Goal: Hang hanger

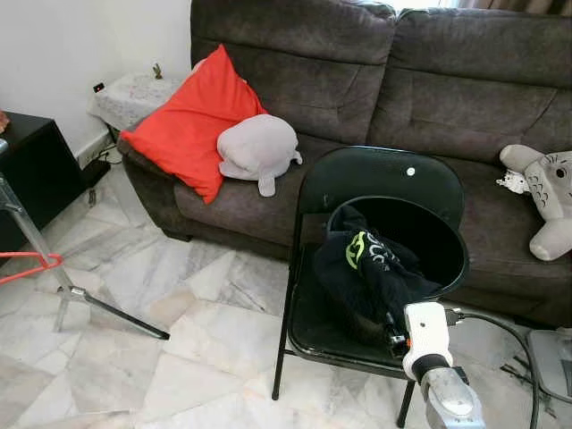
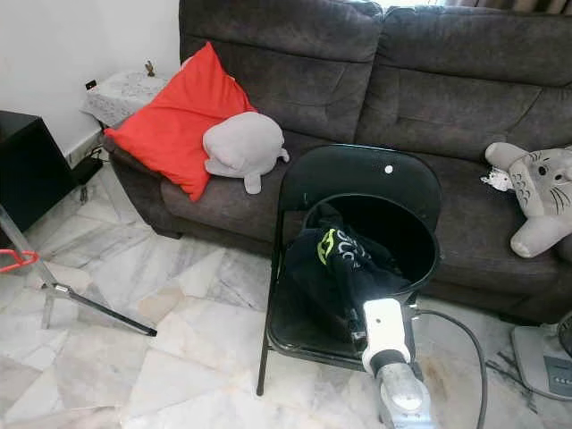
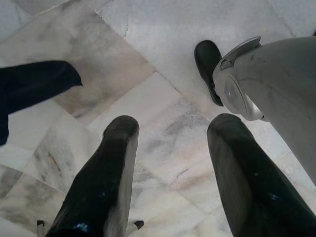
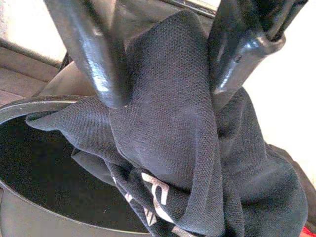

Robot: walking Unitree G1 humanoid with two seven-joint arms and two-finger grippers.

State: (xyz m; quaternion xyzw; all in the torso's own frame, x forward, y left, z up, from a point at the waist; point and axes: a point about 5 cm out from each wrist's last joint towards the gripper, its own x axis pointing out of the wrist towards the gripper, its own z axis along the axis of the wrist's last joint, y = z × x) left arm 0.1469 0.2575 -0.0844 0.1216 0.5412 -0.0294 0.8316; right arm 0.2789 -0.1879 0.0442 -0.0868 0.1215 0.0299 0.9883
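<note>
At the far left edge we see the red hanger [image 1: 31, 264], hooked beside the slanted metal leg of a stand [image 1: 54, 268] over the marble floor [image 1: 134, 357], well apart from both grippers. At centre right, a black folding chair [image 1: 393, 174] carries a black bucket [image 1: 451, 246] on its seat, and a dark garment [image 1: 371, 268] with green and white lettering spills over the bucket's near rim. We find the right gripper [image 4: 163, 74] at this garment, its two black fingers [image 4: 89, 59] spread apart with a fold of the cloth bunched between them; the fingers touch the fabric, but we cannot tell whether they pinch it firmly. The right arm rises from the near edge toward the chair. The left gripper [image 3: 168, 173] hangs over the floor tiles with its fingers parted and nothing between them, beside a silver part of the robot's body [image 3: 276, 89]. Behind the chair stands a dark brown sofa [image 1: 357, 80] bearing a red cushion [image 1: 188, 121], a grey plush toy [image 1: 257, 150] and, at far right, a second grey plush [image 1: 545, 201].
</note>
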